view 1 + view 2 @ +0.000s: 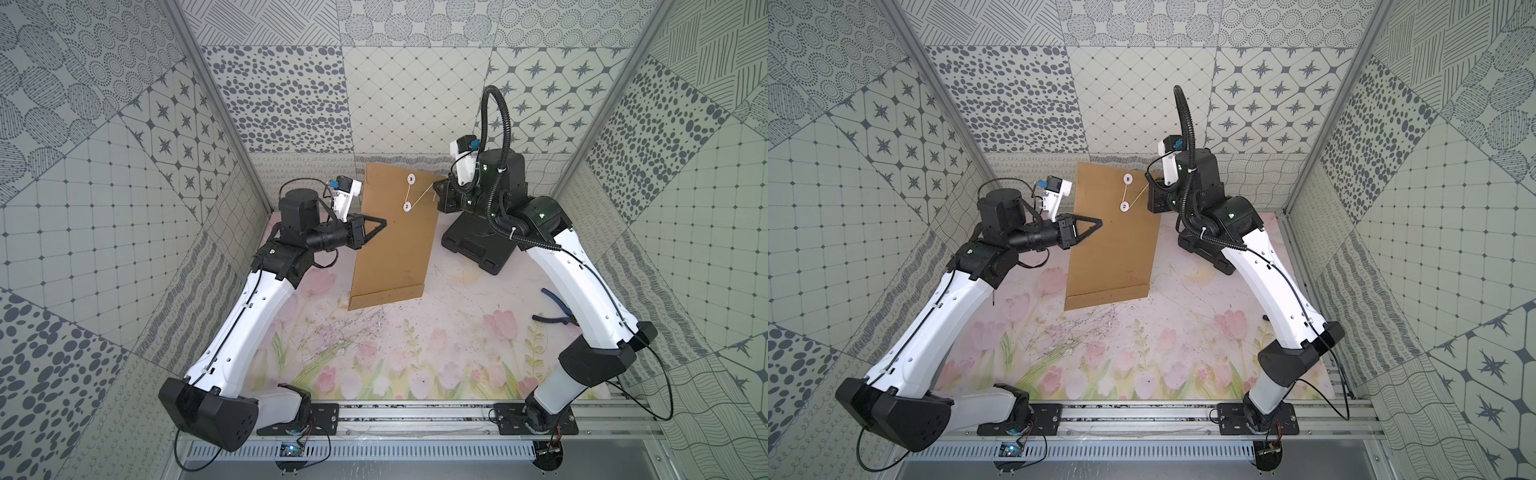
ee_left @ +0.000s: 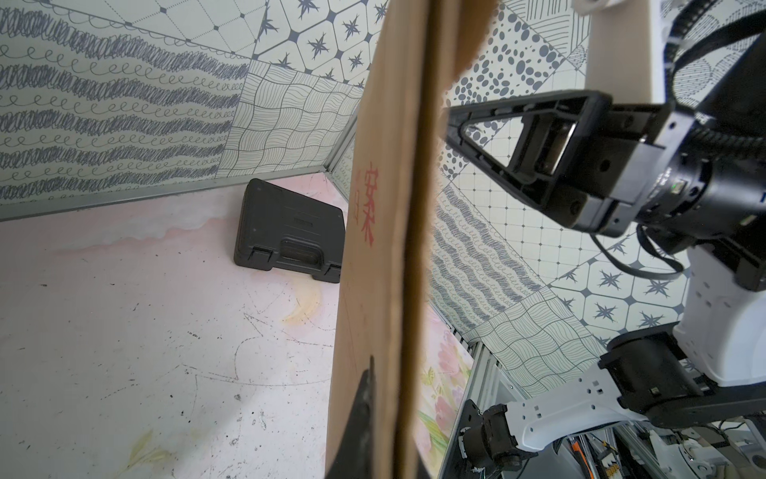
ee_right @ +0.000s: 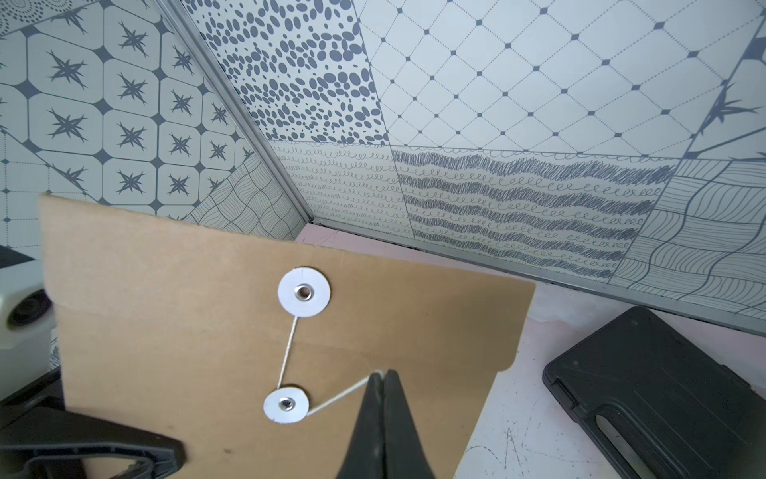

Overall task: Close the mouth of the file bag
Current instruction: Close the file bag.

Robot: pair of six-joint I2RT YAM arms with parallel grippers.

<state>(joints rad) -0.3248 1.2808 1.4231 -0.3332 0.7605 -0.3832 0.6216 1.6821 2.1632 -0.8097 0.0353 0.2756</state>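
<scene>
The bag [image 1: 395,245] stood lifted at the back of the table [image 1: 415,340], near the middle, tilted with its disc end up toward the rear wall. Whether its lower end touched the table, I could not tell. The left gripper [image 1: 380,223] was clenched on the bag's left edge, about halfway along. In the left wrist view the bag showed edge-on, with one dark finger [image 2: 364,414] pressed against it. The flap lay folded down, the upper disc [image 3: 304,292] on it and the lower disc [image 3: 286,404] on the body below. The string [image 3: 288,352] ran from the upper disc down to the lower one, then out taut to the right gripper [image 3: 381,375], whose tips were pinched tight on it just beside the bag's right edge. A black case [image 1: 478,245] lay flat under the right arm, and pliers [image 1: 557,307] sat nearer the front.
</scene>
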